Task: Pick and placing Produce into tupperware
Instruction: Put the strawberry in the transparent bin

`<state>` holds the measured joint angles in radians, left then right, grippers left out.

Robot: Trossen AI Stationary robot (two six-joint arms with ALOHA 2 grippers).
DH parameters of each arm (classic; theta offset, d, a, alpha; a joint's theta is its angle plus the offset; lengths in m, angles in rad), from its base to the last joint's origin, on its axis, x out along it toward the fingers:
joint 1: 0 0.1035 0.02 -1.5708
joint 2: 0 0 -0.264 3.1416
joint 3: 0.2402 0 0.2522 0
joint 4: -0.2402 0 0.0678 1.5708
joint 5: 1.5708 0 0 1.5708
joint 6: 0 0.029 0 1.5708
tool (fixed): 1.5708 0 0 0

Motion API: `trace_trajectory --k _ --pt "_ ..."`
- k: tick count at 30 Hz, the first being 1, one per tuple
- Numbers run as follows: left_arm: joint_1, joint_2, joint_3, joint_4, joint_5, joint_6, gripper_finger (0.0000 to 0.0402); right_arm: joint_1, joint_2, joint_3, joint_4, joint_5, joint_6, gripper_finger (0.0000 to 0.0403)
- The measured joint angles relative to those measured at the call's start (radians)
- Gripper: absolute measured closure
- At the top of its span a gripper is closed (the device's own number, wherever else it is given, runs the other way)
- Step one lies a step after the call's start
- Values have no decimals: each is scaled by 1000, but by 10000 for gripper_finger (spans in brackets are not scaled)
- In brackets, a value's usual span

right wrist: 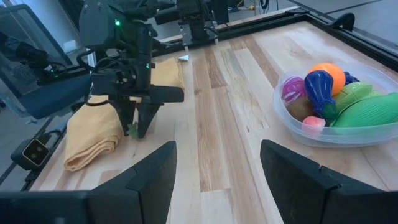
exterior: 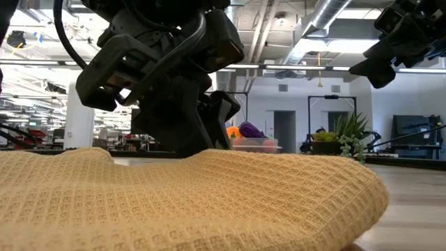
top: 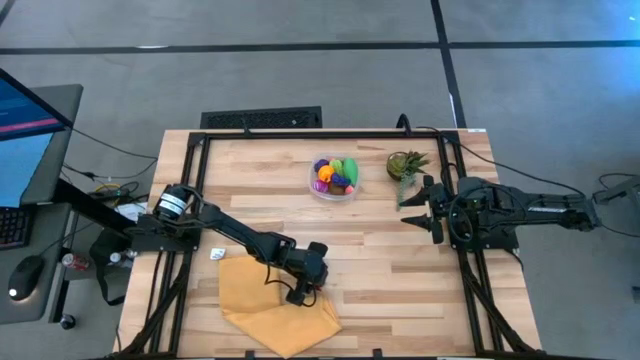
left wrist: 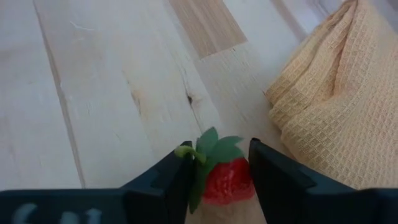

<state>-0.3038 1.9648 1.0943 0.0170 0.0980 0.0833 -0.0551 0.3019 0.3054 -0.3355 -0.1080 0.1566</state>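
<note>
A small red toy strawberry (left wrist: pixel 227 179) with green leaves sits between the fingers of my left gripper (left wrist: pixel 221 152), which points down beside the yellow cloth near the table's near edge (top: pixel 300 290). The right wrist view shows that gripper (right wrist: pixel 138 127) low over the wood. The round clear tub (top: pixel 333 180) stands at the table's far middle. It holds purple, magenta, orange and green produce (right wrist: pixel 336 93). My right gripper (top: pixel 415 205) hovers open at the table's right side, its fingers (right wrist: pixel 155 174) spread wide and the tub ahead of them. My left gripper is closing on the strawberry's red body (left wrist: pixel 231 182) with its two fingers (left wrist: pixel 273 174), one on each side, coming from above and pointing down. The green leaves (left wrist: pixel 214 146) stick out past the fingertips. Whether the berry rests on the wood or hangs just above it, I cannot tell.
A crumpled yellow waffle cloth (top: pixel 275 300) lies right beside the left gripper and fills the low view's foreground (exterior: pixel 188 199). A small potted plant (top: pixel 405 165) stands to the right of the tub, near the right gripper. Bare wood (top: pixel 370 250) lies between the cloth and the tub.
</note>
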Motion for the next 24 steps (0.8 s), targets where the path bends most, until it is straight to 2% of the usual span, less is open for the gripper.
trace_trajectory --k 15,24 --pt "27 0 35 -10 -9 -65 299 0 0 0 0 0 0 147" --pt "33 0 55 -36 -9 -64 306 0 0 0 0 0 0 147"
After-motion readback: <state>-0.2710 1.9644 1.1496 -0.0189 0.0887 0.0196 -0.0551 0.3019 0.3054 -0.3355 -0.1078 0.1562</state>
